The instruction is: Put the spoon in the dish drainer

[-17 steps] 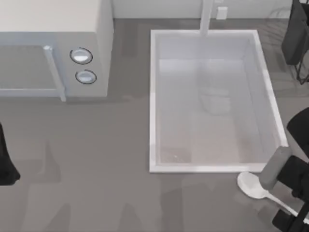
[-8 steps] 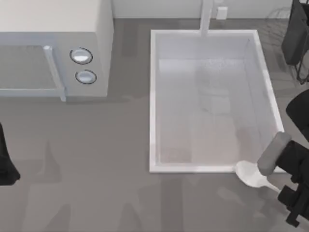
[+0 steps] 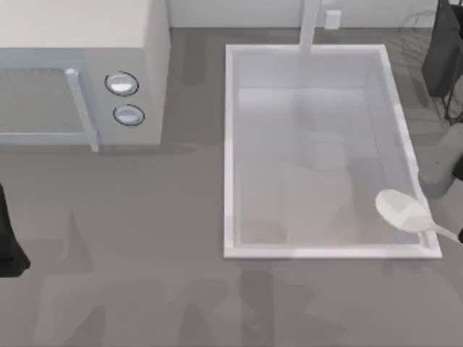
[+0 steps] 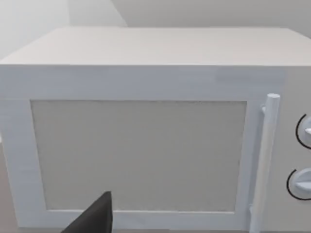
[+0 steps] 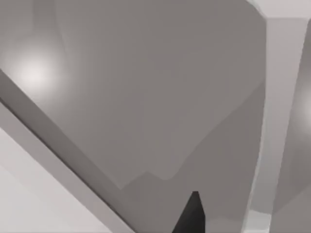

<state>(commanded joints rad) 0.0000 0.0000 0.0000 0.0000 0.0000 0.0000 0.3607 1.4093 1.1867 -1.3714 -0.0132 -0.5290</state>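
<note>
Spoon (image 3: 405,211) above sink basin (image 3: 230,144), near-right corner, handle running off right edge. Left to right: left arm parked at tabletop (image 3: 130,289) left edge, microwave (image 3: 79,72), basin, dish drainer (image 3: 443,50) far right. Right claw's grip state: holding the spoon.

One spoon (image 3: 404,211), one sink basin (image 3: 230,144), one microwave (image 3: 79,43) with two knobs (image 3: 121,84), one dish drainer (image 3: 441,50).
</note>
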